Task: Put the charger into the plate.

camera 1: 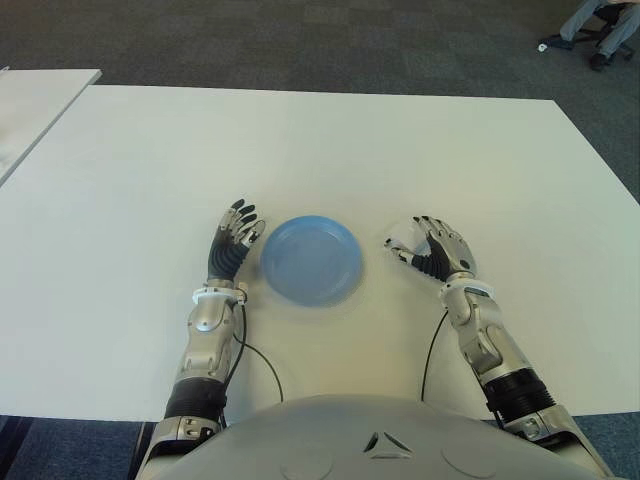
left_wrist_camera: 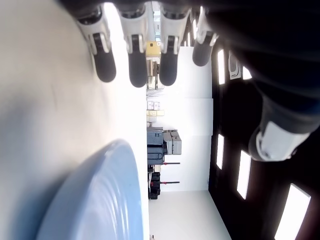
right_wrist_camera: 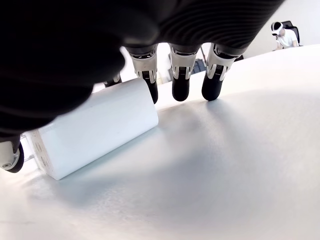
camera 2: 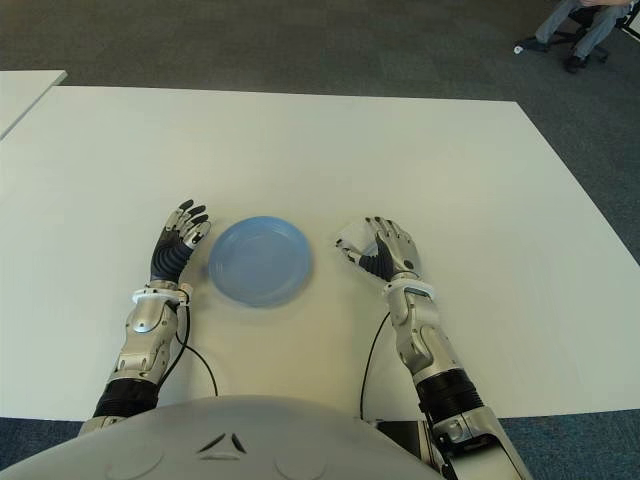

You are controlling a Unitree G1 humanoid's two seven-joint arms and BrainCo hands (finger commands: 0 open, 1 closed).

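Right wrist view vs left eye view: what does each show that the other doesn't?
Only the right wrist view: the white rectangular charger block seen whole, lying on the white table, with the right hand's fingertips above and just beyond it; whether they touch it is unclear.

Only the left eye view: the round light blue plate, holding nothing, the left hand open just left of it, and a seated person's legs far off.

Both: the right hand, the table, and the charger, which the eye view shows only as a white sliver by the fingers.
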